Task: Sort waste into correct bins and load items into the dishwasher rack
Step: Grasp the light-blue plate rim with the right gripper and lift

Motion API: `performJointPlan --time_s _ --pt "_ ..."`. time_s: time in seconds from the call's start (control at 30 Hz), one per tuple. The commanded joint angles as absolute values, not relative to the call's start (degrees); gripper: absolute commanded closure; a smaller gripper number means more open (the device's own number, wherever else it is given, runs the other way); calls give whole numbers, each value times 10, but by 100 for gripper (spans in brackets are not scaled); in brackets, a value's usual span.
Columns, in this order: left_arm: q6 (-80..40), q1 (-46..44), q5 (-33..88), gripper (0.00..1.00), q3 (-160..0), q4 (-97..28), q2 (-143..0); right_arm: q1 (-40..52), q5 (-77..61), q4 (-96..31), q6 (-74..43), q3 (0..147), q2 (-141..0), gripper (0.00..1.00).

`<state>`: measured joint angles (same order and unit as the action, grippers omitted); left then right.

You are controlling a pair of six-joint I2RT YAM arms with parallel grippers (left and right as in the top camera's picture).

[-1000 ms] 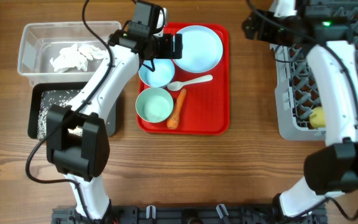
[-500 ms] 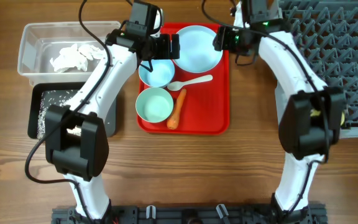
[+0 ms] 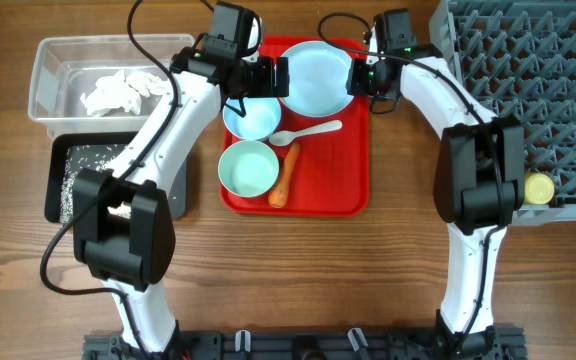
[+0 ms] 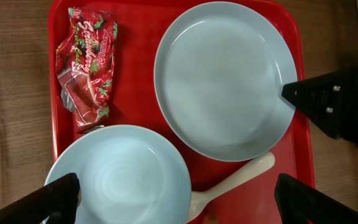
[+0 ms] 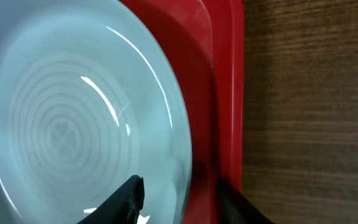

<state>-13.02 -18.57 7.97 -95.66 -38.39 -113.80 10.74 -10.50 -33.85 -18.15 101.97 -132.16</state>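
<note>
Right now your right jaws are at the right edge of the plate (image 3: 318,78), which lies in the far right corner of the tray (image 3: 343,175). They stand open astride the rim: one finger (image 5: 128,198) is over the plate, the other is on the tray side, and nothing is pinched.

Your left jaws gape wide and hold nothing. They hang over the tray's far left part, above the far bowl (image 3: 251,118). The wrapper (image 4: 86,68) lies in the tray's far left corner, just beside that bowl. The second bowl (image 3: 248,168) sits in the tray's near left part. The carrot (image 3: 285,175) lies just beside it on the right. The spoon (image 3: 308,131) lies mid-tray, just below the plate, its head next to the far bowl.

On the tabletop left of the tray, the clear bin (image 3: 43,60) holds the tissue (image 3: 118,90). The black bin (image 3: 173,190), nearer you, holds rice (image 3: 83,170). Right of the tray stands the rack (image 3: 528,100), with the cup (image 3: 539,187) at its near edge.
</note>
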Motion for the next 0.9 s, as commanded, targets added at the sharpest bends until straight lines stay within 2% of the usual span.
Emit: performJointPlan --time_s 0.0,0.23,0.57,0.87 --pt "-138 -189 82 0 -963 -384 -1145 111 -99 -335 -181 1016 -1356 69" --pt "-138 -189 82 0 -963 -384 -1145 111 -99 -338 -187 1016 -1366 96" --pt "-138 -189 82 0 -963 -384 -1145 91 -99 -371 -194 1037 -1355 96" --pt "-138 -189 83 0 -963 -384 -1145 58 -104 -375 -166 1038 -1249 96"
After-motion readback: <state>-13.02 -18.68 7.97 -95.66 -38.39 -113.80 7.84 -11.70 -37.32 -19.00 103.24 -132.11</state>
